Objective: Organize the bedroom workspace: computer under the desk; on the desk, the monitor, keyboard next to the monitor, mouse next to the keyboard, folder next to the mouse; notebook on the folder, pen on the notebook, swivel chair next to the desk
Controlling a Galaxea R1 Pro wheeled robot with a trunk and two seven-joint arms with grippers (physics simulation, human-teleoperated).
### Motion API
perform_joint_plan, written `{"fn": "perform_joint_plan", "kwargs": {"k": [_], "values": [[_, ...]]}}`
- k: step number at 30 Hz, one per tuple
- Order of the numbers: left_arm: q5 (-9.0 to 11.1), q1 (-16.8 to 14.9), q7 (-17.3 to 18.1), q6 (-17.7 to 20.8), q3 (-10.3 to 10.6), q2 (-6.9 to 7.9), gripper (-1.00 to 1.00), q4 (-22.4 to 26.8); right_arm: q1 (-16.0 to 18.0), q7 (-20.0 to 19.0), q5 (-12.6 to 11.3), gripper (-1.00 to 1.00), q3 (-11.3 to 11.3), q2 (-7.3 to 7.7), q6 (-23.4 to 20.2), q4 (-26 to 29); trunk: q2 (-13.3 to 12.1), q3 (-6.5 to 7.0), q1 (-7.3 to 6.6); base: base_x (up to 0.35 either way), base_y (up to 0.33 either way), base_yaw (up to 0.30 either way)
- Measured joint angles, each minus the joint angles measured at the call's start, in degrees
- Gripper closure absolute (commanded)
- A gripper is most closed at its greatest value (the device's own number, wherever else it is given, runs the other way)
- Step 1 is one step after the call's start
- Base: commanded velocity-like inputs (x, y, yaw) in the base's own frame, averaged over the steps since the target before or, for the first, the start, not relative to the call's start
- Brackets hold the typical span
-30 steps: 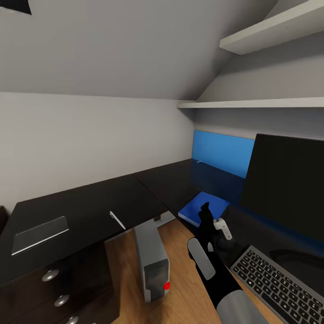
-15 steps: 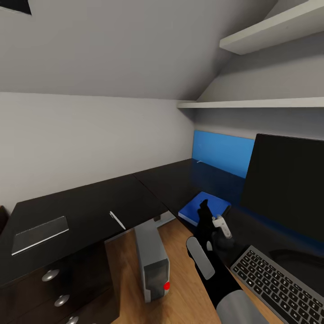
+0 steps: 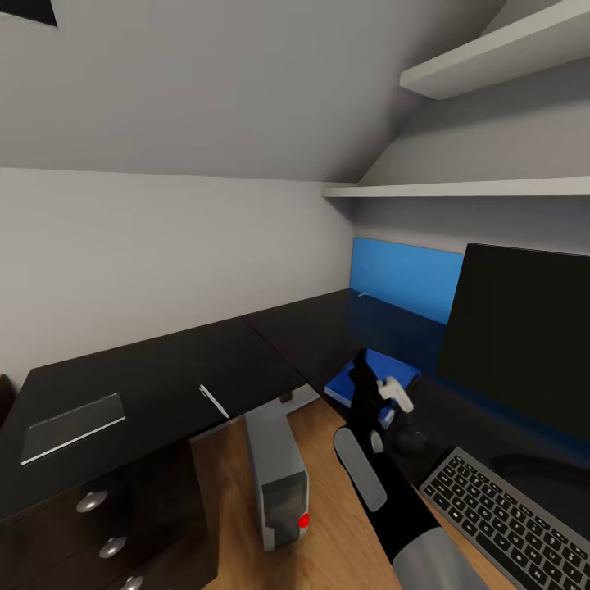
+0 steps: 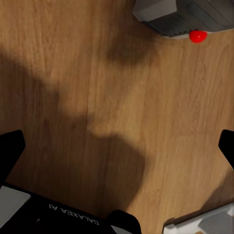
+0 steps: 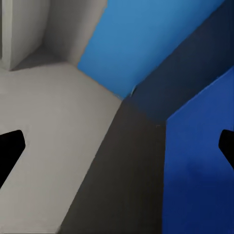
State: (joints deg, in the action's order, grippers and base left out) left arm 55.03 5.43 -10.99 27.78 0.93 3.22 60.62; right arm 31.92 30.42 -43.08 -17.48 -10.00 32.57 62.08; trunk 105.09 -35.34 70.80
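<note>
Head view suggests the right gripper [image 3: 370,392], fingers spread wide above the blue folder [image 3: 392,367], should lift straight clear without nudging it.

The long black desk top [image 3: 164,369] looks glossy and smooth, and the light brown floor [image 4: 97,97] shows matt wood grain. The grey boxy computer tower [image 3: 276,467] looks like smooth plastic. The flat bright blue folder [image 5: 200,175] has a plain matt surface.
</note>
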Motion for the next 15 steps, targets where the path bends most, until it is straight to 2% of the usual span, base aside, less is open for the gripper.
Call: {"fn": "perform_joint_plan", "kwargs": {"k": [2, 3, 5, 6, 8, 12, 15], "values": [[0.1, 0.0, 0.0, 0.0, 0.0, 0.00, -1.00, 0.0, 0.0, 0.0, 0.3, -1.00, -0.3, 0.00, -3.9, 1.4, -0.4, 0.17, -0.21, 0.000, 0.000, 0.000], [0.1, 0.0, 0.0, 0.0, 0.0, 0.01, -1.00, 0.0, 0.0, 0.0, 0.5, -1.00, -0.5, 0.24, -9.0, 2.9, -0.8, 0.35, -0.43, 0.000, 0.000, 0.000], [0.1, 0.0, 0.0, 0.0, 0.0, 0.02, -1.00, 0.0, 0.0, 0.0, 0.6, -1.00, -0.8, 0.59, -15.3, 4.4, -1.6, 0.71, -0.87, 0.000, 0.000, 0.000], [0.1, 0.0, 0.0, 0.0, 0.0, 0.04, -1.00, 0.0, 0.1, -0.1, 0.8, -1.00, -1.4, 0.80, -22.0, 5.6, -2.0, 0.89, -1.09, 0.000, 0.000, 0.000], [0.1, 0.0, 0.0, 0.0, 0.0, 0.07, -1.00, 0.0, 0.3, -0.4, 1.2, -1.00, -2.6, 0.97, -28.7, 6.4, -2.8, 1.25, -1.53, 0.000, 0.000, 0.000], [0.1, 0.0, 0.0, 0.0, 0.0, 0.13, -1.00, -0.4, 0.6, -2.1, 2.1, -1.00, -4.5, 1.12, -38.0, 7.7, -4.4, 1.97, -2.41, 0.000, 0.000, 0.000], [0.1, 0.0, 0.0, -0.1, 0.0, 0.15, -1.00, -0.6, 0.5, -4.2, 3.8, -1.00, -5.7, 1.16, -42.0, 9.3, -5.6, 2.51, -3.07, 0.000, 0.000, 0.000]]}}
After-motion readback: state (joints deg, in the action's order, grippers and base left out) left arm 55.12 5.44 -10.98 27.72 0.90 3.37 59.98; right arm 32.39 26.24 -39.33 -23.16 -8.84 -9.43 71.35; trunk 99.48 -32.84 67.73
